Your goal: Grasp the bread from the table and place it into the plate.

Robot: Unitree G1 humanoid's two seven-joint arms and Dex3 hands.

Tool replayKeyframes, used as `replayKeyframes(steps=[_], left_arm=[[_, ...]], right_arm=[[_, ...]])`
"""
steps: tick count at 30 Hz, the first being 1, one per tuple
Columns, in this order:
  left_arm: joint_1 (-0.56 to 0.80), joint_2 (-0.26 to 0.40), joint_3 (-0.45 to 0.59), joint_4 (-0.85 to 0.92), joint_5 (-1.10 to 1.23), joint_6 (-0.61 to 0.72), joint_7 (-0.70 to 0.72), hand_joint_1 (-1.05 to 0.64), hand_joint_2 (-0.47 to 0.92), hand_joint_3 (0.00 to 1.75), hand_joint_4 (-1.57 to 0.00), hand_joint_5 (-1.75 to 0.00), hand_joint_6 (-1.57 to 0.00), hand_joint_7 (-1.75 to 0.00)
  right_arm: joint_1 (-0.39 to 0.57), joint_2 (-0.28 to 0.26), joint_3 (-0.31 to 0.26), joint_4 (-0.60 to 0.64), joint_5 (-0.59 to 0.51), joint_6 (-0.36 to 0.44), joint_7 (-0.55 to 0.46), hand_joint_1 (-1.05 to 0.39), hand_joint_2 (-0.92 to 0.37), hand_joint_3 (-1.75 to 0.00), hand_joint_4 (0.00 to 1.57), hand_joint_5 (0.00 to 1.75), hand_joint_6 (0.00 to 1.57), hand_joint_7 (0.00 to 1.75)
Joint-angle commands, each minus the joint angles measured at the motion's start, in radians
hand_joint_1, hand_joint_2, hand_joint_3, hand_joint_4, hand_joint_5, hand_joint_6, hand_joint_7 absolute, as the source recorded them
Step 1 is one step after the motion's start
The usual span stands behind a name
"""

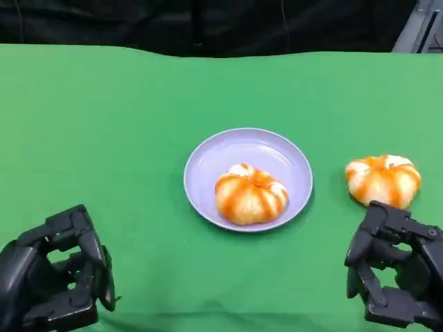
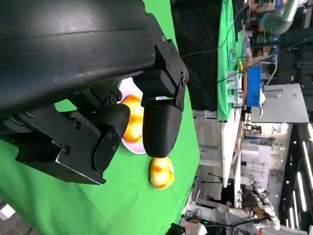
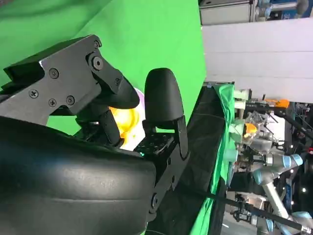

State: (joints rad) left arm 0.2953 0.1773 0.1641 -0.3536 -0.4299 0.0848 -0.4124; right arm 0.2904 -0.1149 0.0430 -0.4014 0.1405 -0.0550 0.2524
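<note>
A lavender plate (image 1: 208, 162) lies at the table's middle with one orange-and-white bread (image 1: 249, 195) in it. A second bread (image 1: 383, 180) sits on the green cloth to the plate's right. My right hand (image 1: 394, 270) is just in front of that bread, fingers apart and holding nothing. My left hand (image 1: 59, 280) hangs at the near left, far from the plate, also empty. In the left wrist view the plate (image 2: 132, 147) and its bread (image 2: 134, 122) show past the fingers (image 2: 161, 125), with the loose bread (image 2: 161, 172) beyond. The right wrist view shows a bread (image 3: 122, 120) between the fingers (image 3: 164, 95).
Green cloth (image 1: 104, 138) covers the whole table, ending in a black curtain (image 1: 208, 24) at the back. The wrist views show lab benches and equipment (image 2: 254, 73) far off beside the table.
</note>
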Motion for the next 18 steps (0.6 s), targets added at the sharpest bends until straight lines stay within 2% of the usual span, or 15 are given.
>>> replayKeyframes(steps=[1,14,18], left_arm=[[-0.001,0.002,0.002,0.006,0.005,0.006,0.017,0.20,0.57,1.48,-0.99,-1.75,-0.77,-1.75],[-0.006,0.002,-0.005,0.010,0.004,0.000,0.011,0.19,0.57,1.49,-0.99,-1.75,-0.76,-1.75],[-0.013,0.006,-0.003,0.016,0.010,-0.002,0.012,0.19,0.57,1.48,-0.98,-1.75,-0.76,-1.75]], right_arm=[[0.000,-0.008,-0.016,0.001,0.018,0.000,0.000,0.01,-0.56,-1.21,0.84,1.75,0.74,1.53],[-0.005,-0.014,-0.021,0.016,0.012,-0.028,0.006,0.01,-0.54,-1.23,0.84,1.75,0.74,1.52],[-0.014,-0.016,-0.023,0.019,0.015,-0.013,0.008,0.00,-0.54,-1.24,0.84,1.75,0.74,1.50]])
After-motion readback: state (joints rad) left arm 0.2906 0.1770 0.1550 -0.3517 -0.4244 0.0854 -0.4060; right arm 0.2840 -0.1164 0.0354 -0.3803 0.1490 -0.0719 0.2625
